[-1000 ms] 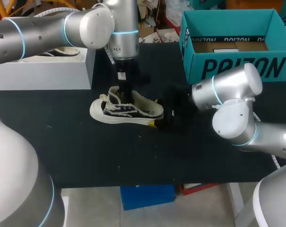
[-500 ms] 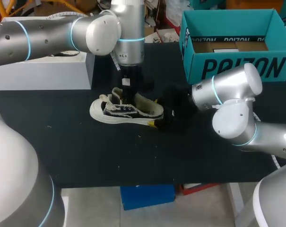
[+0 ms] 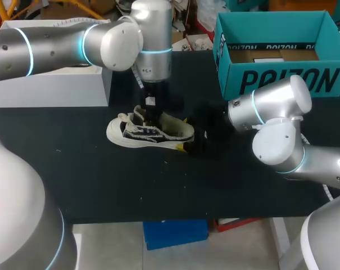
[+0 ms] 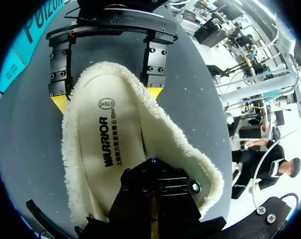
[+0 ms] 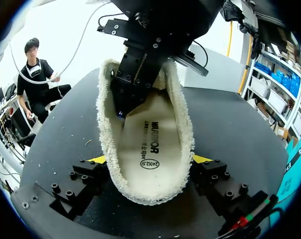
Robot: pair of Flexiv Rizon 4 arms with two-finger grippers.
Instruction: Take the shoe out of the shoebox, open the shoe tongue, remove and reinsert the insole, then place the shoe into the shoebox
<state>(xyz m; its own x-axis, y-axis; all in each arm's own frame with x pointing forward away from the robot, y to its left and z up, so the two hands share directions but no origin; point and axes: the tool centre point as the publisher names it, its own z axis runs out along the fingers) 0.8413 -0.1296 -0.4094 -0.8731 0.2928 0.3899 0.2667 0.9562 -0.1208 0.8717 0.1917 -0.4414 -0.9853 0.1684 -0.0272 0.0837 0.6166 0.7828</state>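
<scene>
A low cream and black shoe point(image 3: 150, 132) lies on the black table point(image 3: 102, 180), toe to the left. My right gripper point(image 3: 195, 139) is shut on its heel, one yellow fingertip point(image 5: 99, 159) against each side of the fleecy collar point(image 5: 140, 191). My left gripper point(image 3: 151, 115) comes down from above into the shoe's opening. Its fingers are shut, tips point(image 4: 152, 164) on the cream insole point(image 4: 108, 149), with nothing seen between them. The right wrist view shows the left gripper point(image 5: 121, 112) over the insole point(image 5: 152, 134). The teal shoebox point(image 3: 282, 79) stands open at the back right.
A white box point(image 3: 51, 84) stands at the back left with another shoe point(image 3: 74, 62) on top. My right arm's elbow point(image 3: 276, 124) hangs just in front of the teal box.
My left arm has swung a little to the right, and its gripper has gone a little deeper into the shoe's opening. The shoe and my right arm have stayed put.
</scene>
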